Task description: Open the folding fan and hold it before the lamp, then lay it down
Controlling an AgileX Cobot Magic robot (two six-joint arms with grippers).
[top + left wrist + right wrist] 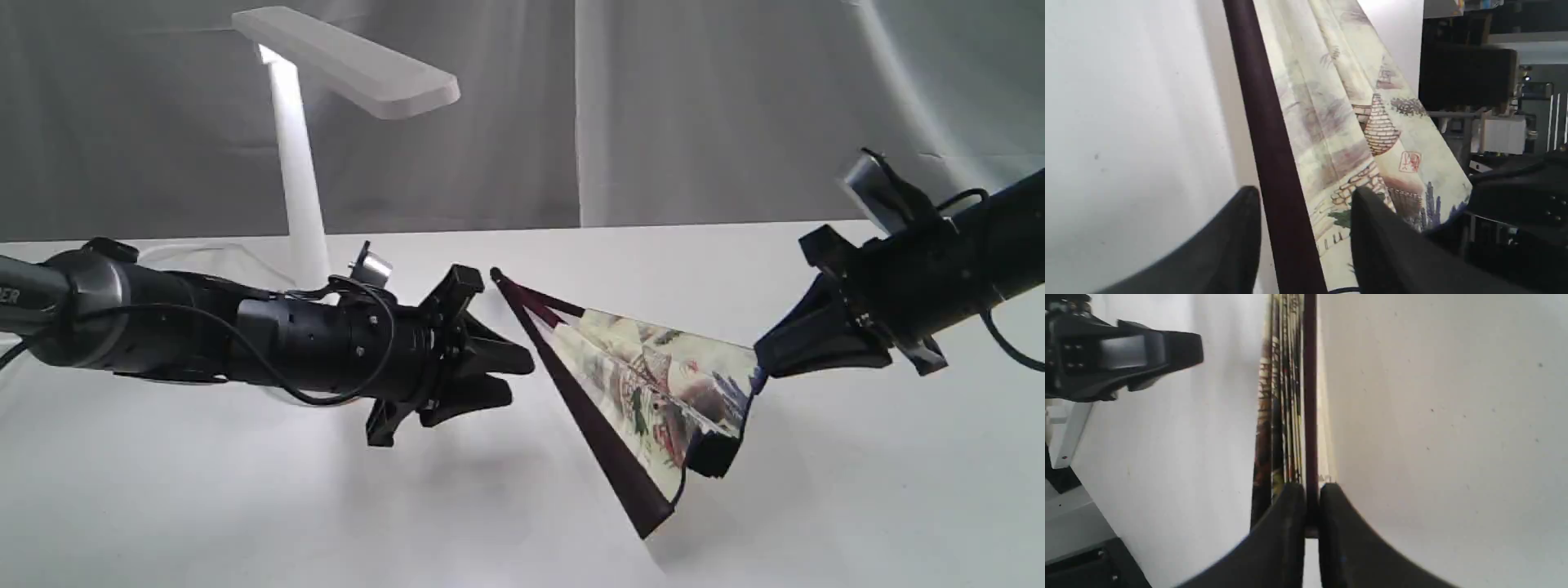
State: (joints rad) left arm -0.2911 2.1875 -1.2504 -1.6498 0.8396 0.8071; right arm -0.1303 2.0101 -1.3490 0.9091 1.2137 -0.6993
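White bench [245,506] is filling the foreground, bare and evenly lit. Nearest the camera the fan [653,376] is reaching down toward it: the tip of its dark maroon lower guard is pointing at the bench, touching it or hanging just above, I cannot tell which. From that tip the guard is running up and left to the pivot, and the second guard is running from the pivot out to the right. So the fan is standing partly open, with a narrow wedge of cream leaf, painted with houses and trees, showing between the two guards. The remaining folds are bunching in a black-edged bundle at the lower right. The right pincer [763,363] is reaching in from the right and clamping the outer end of the upper guard, its jaws closed tight on the thin stick. The right wrist view is showing that guard pinched between the jaws, with the folds edge-on beside it. The left pincer [522,380] is hovering just left of the pivot, its jaws standing well apart, gripping nothing and clear of the fan. In the left wrist view the lower guard is lining up with the gap between them. Farther back, behind the left arm [163,335], the lamp [302,188] is standing on the bench, its slim stem upright and glowing, its flat head tilting out to the right. The arm is hiding its base. Grey cloth [735,106] is hanging as the backdrop.
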